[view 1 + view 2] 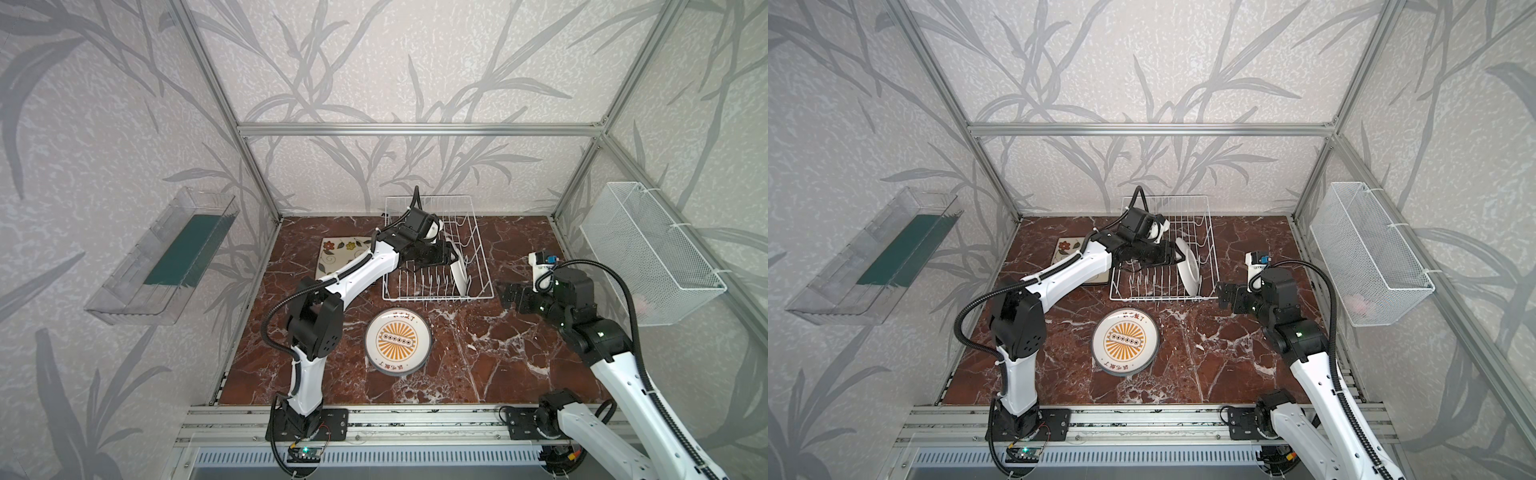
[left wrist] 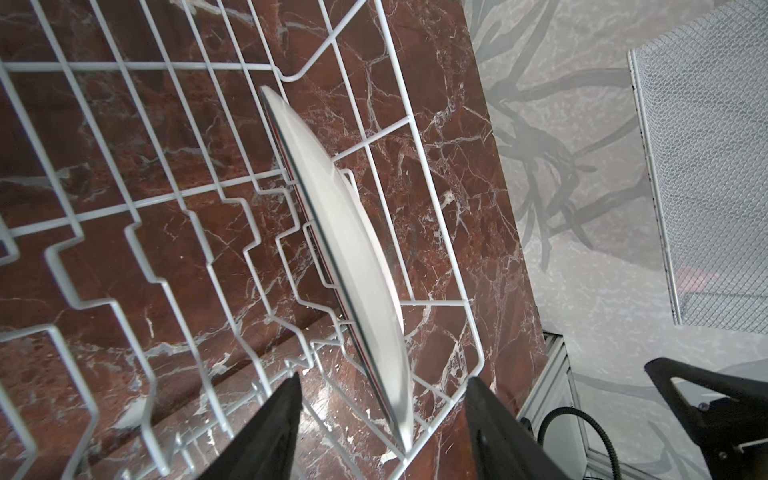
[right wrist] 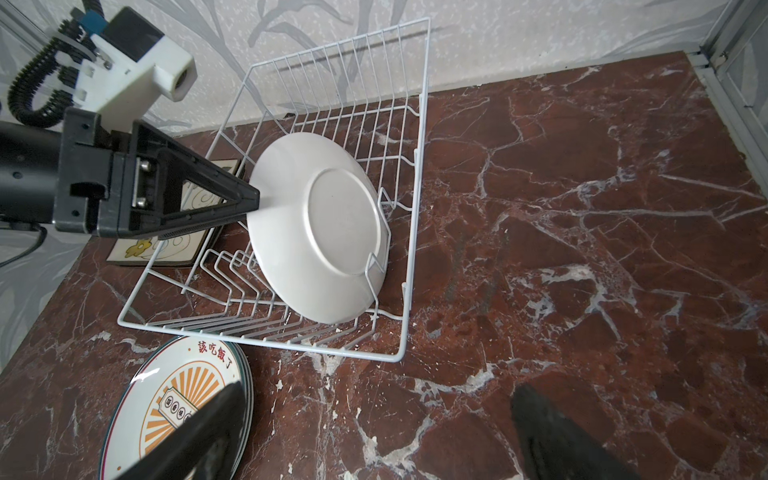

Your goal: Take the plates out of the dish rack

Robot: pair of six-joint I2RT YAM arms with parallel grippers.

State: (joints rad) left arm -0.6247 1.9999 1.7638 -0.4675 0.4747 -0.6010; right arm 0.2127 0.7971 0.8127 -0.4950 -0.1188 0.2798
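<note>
Black fingers of the left gripper (image 2: 382,376) straddle the rim of the last round white plate (image 2: 345,257), standing on edge in the white wire dish rack (image 1: 436,298).

The plate leans at the rack's right end, one upright tine (image 3: 369,276) crossing its plain back. Jaws stand spread, a gap either side of the rim, nothing pinched. Likely best: close squarely, lift straight up clear of the tines, then lay it on the stack of sunburst-printed round plates (image 1: 397,341) in front of the rack. Square cream flowered plates (image 1: 338,249) lie left of it; the right gripper (image 1: 500,296) hangs wide apart, empty, to its right.
</note>
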